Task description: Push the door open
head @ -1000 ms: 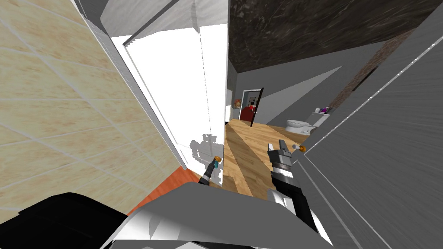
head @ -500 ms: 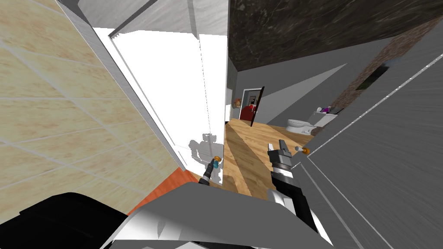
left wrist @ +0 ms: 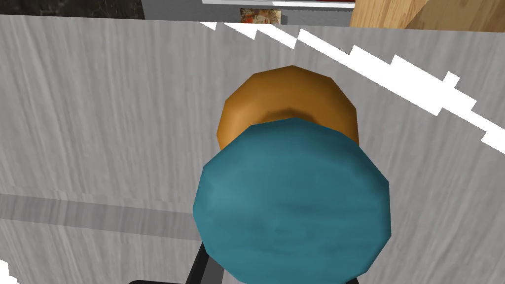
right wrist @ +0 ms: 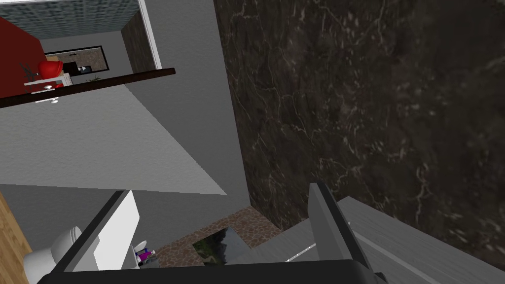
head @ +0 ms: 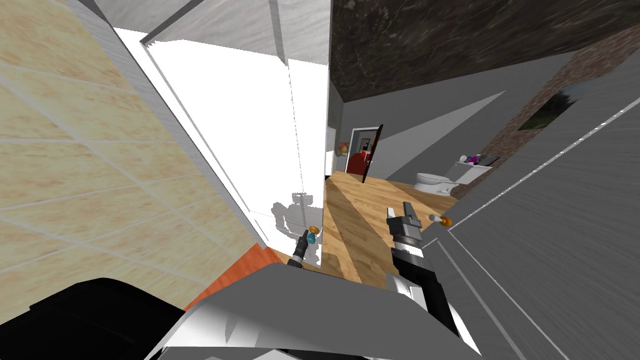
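Observation:
A grey panelled door [head: 550, 250] slants along my right side, with a small orange knob [head: 441, 220] at its far edge. Beside that edge my right gripper [head: 409, 210] points into the room, open [right wrist: 224, 227] and holding nothing. At my left, a white panel [head: 262, 144] ends in an upright edge that carries an orange and teal knob [head: 313, 231]. My left gripper [head: 306, 240] sits right at this knob. In the left wrist view, the teal ball [left wrist: 291, 197] and the orange ball [left wrist: 291, 93] stand against a grey grained surface [left wrist: 98, 123], and the teal ball hides the fingers.
A wooden floor [head: 362, 212] runs ahead to a far open doorway [head: 364, 153]. A white toilet [head: 433, 181] stands at the right by a brick wall with a picture [head: 550, 109]. A beige tiled wall [head: 94, 156] lies close on my left, above an orange floor strip [head: 244, 269].
The grey door's edge and its knob have shifted right, showing more of the brick wall and its picture. The white panel's top has slid left. Both grippers keep their places.

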